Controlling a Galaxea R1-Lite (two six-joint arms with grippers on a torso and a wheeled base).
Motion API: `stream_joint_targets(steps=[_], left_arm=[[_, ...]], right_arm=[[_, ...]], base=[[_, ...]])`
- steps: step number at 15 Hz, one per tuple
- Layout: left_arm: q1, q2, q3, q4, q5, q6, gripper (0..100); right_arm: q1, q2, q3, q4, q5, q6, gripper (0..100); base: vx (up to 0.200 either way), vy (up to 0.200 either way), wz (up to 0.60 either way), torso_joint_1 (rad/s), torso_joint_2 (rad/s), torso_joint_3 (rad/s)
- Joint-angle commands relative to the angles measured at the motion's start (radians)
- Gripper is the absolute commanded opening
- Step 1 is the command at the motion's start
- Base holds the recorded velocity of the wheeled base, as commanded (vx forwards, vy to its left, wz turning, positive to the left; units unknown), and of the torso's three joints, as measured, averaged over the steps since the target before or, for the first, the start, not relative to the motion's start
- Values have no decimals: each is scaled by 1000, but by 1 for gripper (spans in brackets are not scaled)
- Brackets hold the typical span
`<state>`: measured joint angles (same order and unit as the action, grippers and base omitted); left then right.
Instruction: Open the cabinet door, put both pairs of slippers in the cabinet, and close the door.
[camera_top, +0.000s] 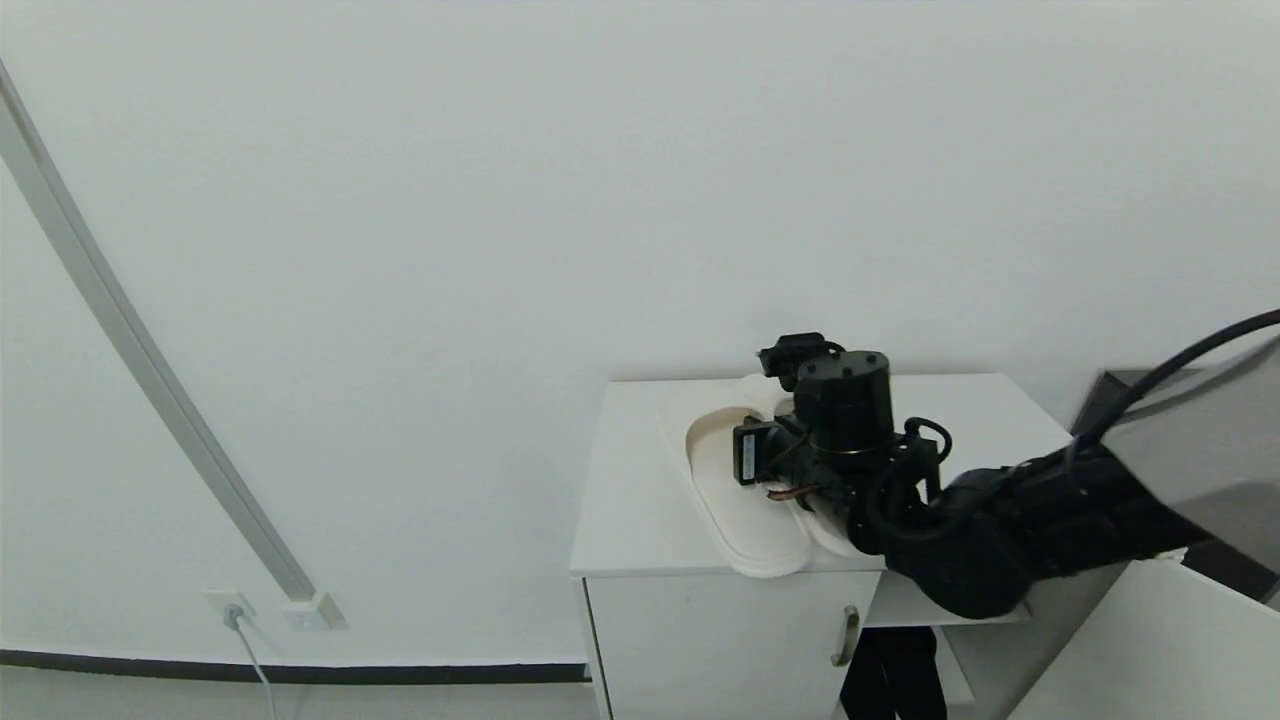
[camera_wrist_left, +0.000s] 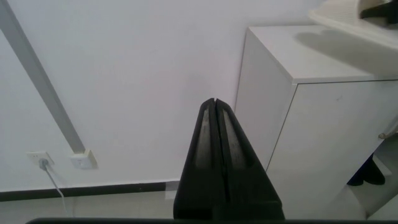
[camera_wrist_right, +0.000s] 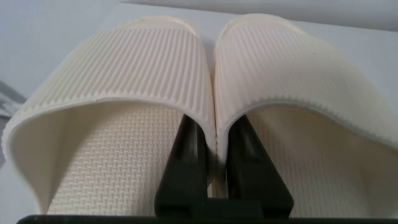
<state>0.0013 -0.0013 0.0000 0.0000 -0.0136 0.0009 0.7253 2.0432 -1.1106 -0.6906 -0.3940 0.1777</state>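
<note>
A pair of cream ribbed slippers (camera_top: 740, 500) is held side by side just above the white cabinet (camera_top: 640, 480). My right gripper (camera_wrist_right: 216, 134) has one finger inside each slipper (camera_wrist_right: 137, 81) and is shut on their two touching inner strap edges. In the head view the right wrist (camera_top: 840, 420) hovers over the pair and hides part of it. The cabinet's right door (camera_top: 1150, 650) stands open; the left door (camera_top: 720, 640) with its handle (camera_top: 848, 635) is closed. My left gripper (camera_wrist_left: 214, 104) is shut on nothing, in the air away from the cabinet.
A dark shape (camera_top: 890, 670) sits low inside the open compartment under a shelf (camera_top: 960, 610). A white wall is behind the cabinet, with a slanted cable duct (camera_top: 130, 340) and wall sockets (camera_top: 230, 605) to the left.
</note>
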Motion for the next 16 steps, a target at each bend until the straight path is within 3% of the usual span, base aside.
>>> stream_joint_targets(steps=[1, 4, 7, 16], left_arm=[[0, 1, 0, 0, 0, -1, 0], [0, 1, 0, 0, 0, 1, 0], [0, 1, 0, 0, 0, 1, 0], [0, 1, 0, 0, 0, -2, 0]], right_arm=[[31, -285, 238, -23, 96, 0, 0], [57, -446, 414, -18, 170, 3, 0], [78, -495, 485, -21, 179, 9, 0], [101, -483, 492, -20, 175, 8, 0]], base=[[0, 0, 0, 0, 0, 0], [0, 0, 0, 0, 0, 0], [0, 0, 0, 0, 0, 0], [0, 0, 0, 0, 0, 0]])
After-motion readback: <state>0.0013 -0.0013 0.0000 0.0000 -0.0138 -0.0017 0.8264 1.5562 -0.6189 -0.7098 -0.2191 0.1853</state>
